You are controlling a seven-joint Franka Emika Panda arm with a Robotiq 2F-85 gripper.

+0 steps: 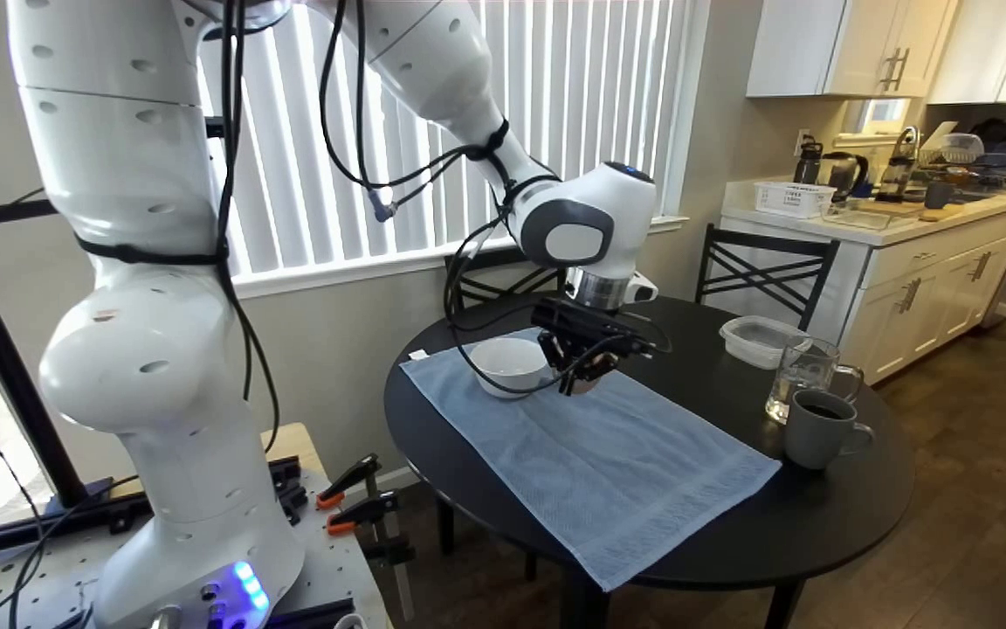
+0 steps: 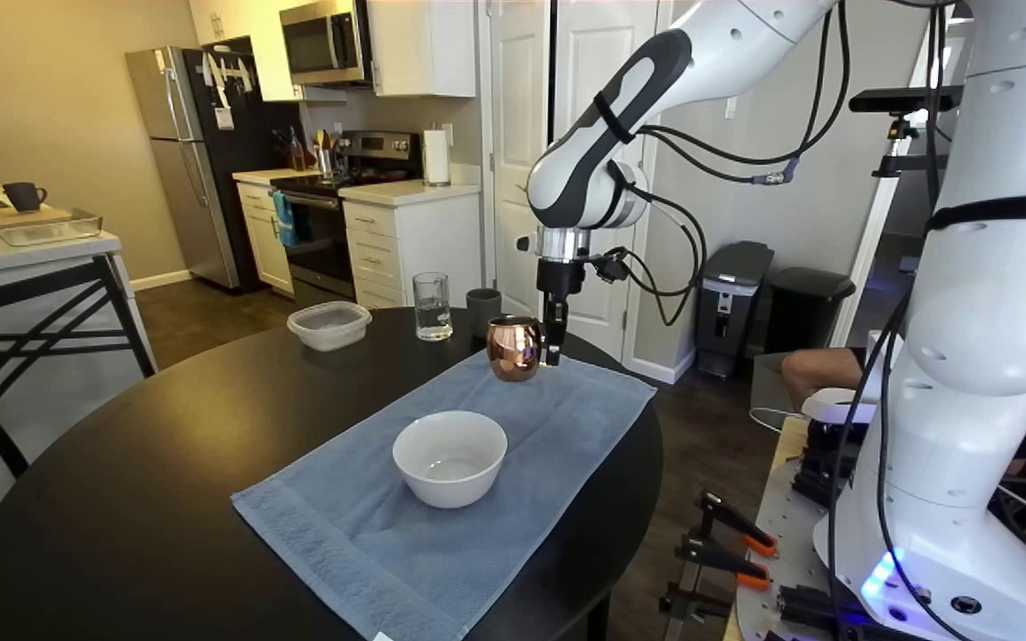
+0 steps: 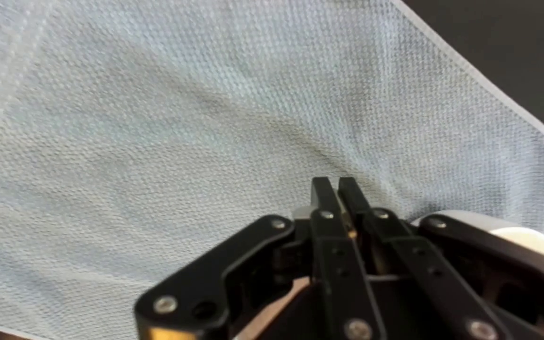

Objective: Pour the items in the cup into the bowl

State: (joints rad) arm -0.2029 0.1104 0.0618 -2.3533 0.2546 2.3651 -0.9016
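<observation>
The copper cup [image 2: 513, 349] stands about upright over the far end of the blue towel in an exterior view; whether its base touches the cloth I cannot tell. Right beside it, my gripper [image 2: 550, 358] points down, shut, and a brassy sliver shows between its fingers [image 3: 325, 193] in the wrist view, apparently the cup's handle. The cup's contents are hidden. In an exterior view the white bowl [image 2: 443, 488] rests on the towel, apart from the cup, its inside plain white. Part of a white round thing, likely this bowl, peeks out behind the gripper's right linkage in the wrist view.
The blue towel [image 1: 608, 463] covers part of the round black table [image 1: 852, 515]. Along one side stand a grey mug [image 1: 817, 441], a glass [image 1: 804, 376] with clear liquid and a clear plastic container [image 1: 756, 349]. Loose cables hang around the wrist near the bowl.
</observation>
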